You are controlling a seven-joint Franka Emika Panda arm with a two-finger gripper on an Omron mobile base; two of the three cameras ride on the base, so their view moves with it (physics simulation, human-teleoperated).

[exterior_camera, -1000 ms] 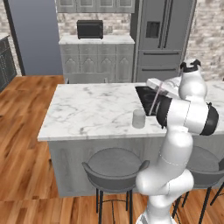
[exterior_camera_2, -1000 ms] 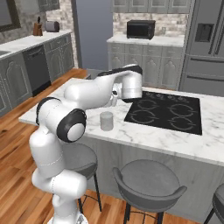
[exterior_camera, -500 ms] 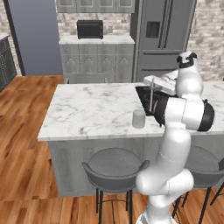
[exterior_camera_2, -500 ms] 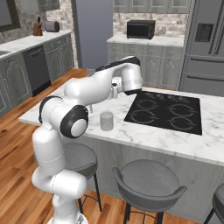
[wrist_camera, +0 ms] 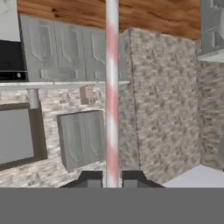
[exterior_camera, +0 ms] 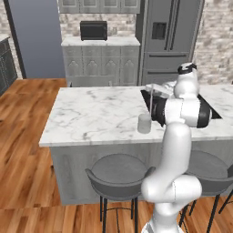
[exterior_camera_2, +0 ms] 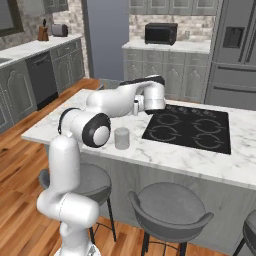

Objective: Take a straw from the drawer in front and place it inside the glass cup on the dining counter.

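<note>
1. One straw [wrist_camera: 112, 87], a pale stick with pink bands, upright at frame centre in the hand view.
2. One glass cup [exterior_camera: 144, 123], centre of the left base view.
3. Three bar stools [exterior_camera_2: 170, 212], along the bottom of the right base view.
4. One microwave [exterior_camera_2: 161, 33], upper middle.

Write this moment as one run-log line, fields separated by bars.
tool: shut on straw | straw: upright off to the side of cup | cup: on counter, no straw inside

Both base views overlook the dining counter [exterior_camera: 95, 113] from behind; hand view faces the wall.
</note>
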